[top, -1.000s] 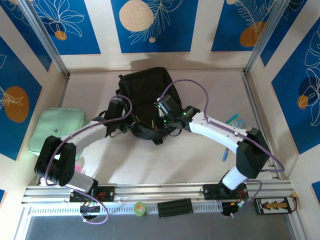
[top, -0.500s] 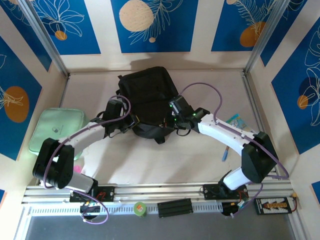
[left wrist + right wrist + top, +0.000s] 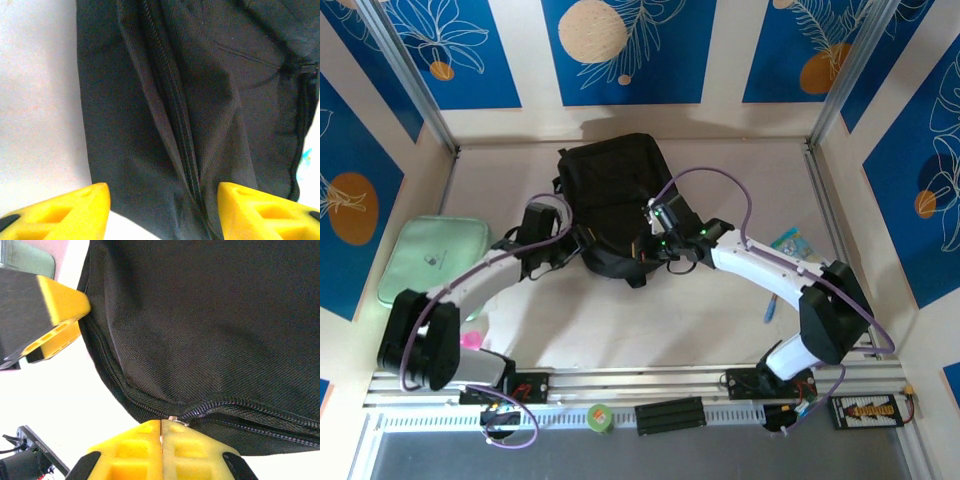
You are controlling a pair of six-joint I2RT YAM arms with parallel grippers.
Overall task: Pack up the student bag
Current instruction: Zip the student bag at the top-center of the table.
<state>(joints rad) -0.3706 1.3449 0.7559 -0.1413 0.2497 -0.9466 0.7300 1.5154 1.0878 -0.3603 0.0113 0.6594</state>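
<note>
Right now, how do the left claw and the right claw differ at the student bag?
The left claw stands open; the right claw is shut. The left claw grips nothing, with the student bag fabric and zipper line just ahead of it; the right claw pinches what looks like a small metal zipper pull. Both have yellow fingers and sit against the bag.

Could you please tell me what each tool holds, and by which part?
Right tool: large black fabric backpack, by its zipper pull. Left tool: open, nothing.
</note>
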